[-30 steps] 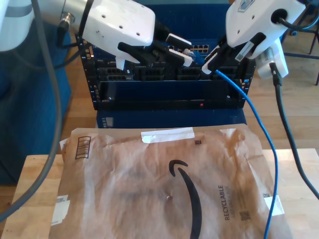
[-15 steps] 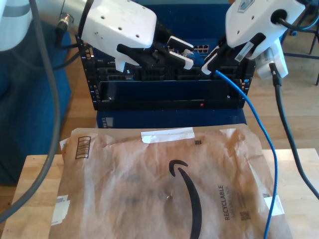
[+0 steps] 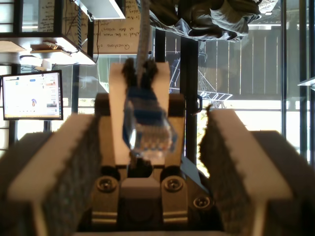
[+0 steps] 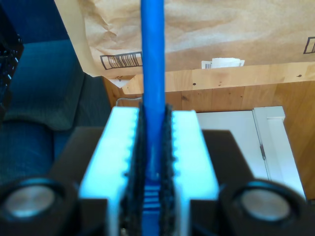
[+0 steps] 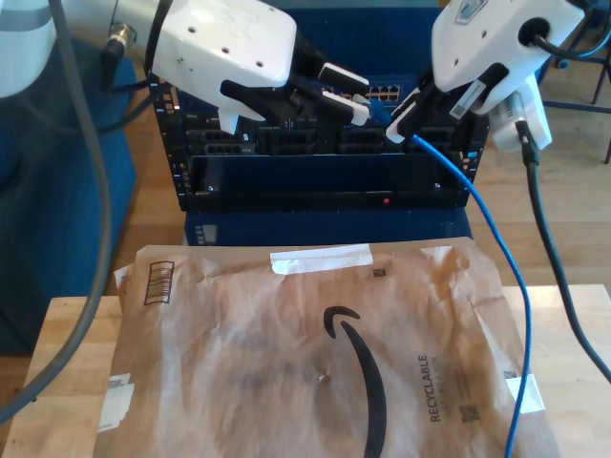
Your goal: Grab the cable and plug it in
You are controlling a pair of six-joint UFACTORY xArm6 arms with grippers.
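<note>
In the upper left of the exterior view, my first claw point(image 5: 360, 95) reaches in from that side toward the middle of the frame, its two fingers apart. The first wrist view shows why: the plug point(image 3: 147, 130) hangs in the gap between the two grey pads point(image 3: 64, 162), touching neither. The fingers look set to bracket the connector so they can close on it and take over the aiming.

Just to the right, at the top middle of the exterior view, the plug is a small blue tip between the two claws, in front of the dark equipment rack point(image 5: 286, 172). A row of ports point(image 5: 382, 93) sits just behind it. Whether the plug lines up with any one port I cannot tell.

Further right, my second claw point(image 5: 401, 119) comes down from the upper right and is clamped on the cable point(image 5: 496, 229) just behind the plug. The second wrist view shows the blue cord pinched tight between the white fingers point(image 4: 192, 147). I judge this grip keeps the short free end stiff and presents it to the other claw.

From there the cable falls along the right side of the frame, crossing the edge of the brown paper mailer point(image 5: 286, 363) that lies on the wooden desk point(image 5: 67, 324) at the bottom
</note>
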